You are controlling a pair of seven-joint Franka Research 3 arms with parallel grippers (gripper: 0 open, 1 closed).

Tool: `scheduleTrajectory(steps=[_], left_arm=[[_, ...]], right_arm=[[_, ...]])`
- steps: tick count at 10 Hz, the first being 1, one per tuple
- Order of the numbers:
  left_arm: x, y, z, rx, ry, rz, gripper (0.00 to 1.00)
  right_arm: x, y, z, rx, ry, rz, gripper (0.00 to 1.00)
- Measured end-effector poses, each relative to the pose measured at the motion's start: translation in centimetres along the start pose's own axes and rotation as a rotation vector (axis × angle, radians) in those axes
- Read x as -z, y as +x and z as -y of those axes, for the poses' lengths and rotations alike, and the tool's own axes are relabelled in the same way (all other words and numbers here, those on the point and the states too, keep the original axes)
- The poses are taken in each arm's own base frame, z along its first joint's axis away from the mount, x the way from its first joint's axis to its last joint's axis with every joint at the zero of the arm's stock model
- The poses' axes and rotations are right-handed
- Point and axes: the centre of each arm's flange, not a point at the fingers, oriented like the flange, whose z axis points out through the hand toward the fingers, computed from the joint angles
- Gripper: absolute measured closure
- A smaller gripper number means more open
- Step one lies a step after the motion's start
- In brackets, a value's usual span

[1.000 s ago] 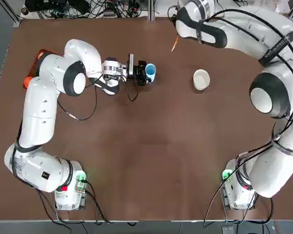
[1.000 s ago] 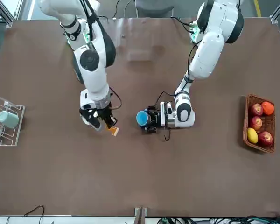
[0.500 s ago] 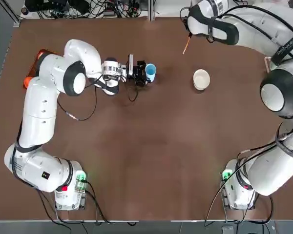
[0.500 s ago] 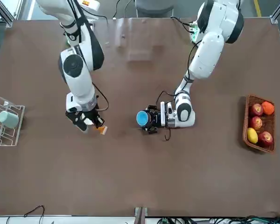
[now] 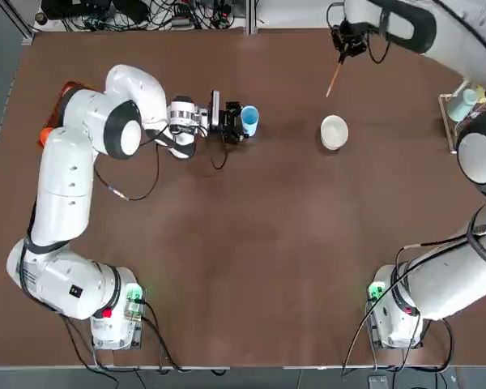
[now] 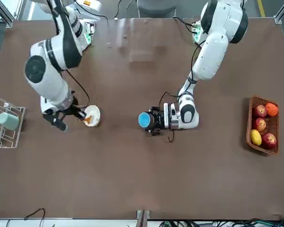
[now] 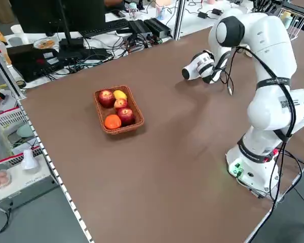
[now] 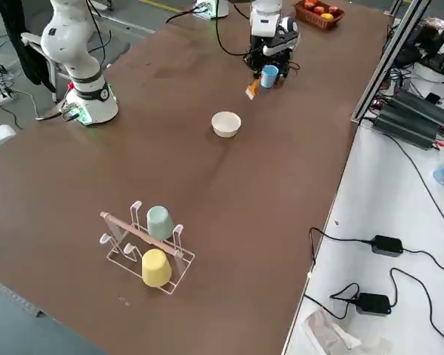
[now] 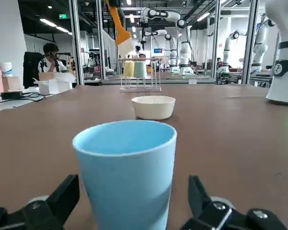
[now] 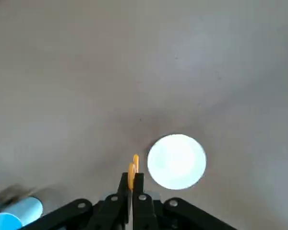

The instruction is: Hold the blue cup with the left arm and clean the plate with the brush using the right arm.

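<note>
right gripper (image 6: 75, 113): fingers clamped on orange-handled pale-bristled brush (image 5: 334, 79), now swung above small cream-white round plate (image 5: 334, 132) near counter's far edge | left gripper (image 5: 229, 123): fingers apart beside light-blue plastic cup (image 5: 249, 121), unheld | scrubbing seems imminent

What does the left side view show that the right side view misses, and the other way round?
Only the left side view shows the fruit basket in full, plus the cluttered desk behind. Only the right side view shows the wire rack with its teal and yellow cups in full, the plate, the blue cup and the orange brush. Both show the brown table and the left arm reaching across it.
</note>
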Motion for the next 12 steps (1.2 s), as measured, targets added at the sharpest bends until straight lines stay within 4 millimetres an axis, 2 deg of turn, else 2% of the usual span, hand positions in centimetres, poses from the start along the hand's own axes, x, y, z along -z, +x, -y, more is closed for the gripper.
scheduleTrajectory(steps=[3,5,7,8,10,12], left_arm=[[0.5,0.2,0.1,-0.004,0.0,0.004,0.0],[0.7,0.2,0.1,-0.004,-0.003,0.006,0.0],[1.1,0.1,0.1,-0.003,-0.004,0.01,0.0],[1.5,0.1,0.3,-0.005,-0.003,0.01,0.0],[2.6,0.5,0.6,-0.013,-0.008,0.018,0.0],[3.8,0.5,0.5,-0.015,-0.01,0.028,0.0]], right_arm=[[-1.8,-0.1,-1.4,0.04,-0.003,0.004,0.95],[-2.5,1.2,-4.4,0.089,-0.018,0.036,0.95],[-2.1,2.7,-7.6,0.1,0.011,0.071,0.95],[-2.4,2.8,-8.4,0.101,0.023,0.085,0.95],[-3.9,2.5,-8.7,0.127,0.091,0.102,0.95],[-5.9,2.6,-10.1,0.182,0.174,0.125,0.95]])
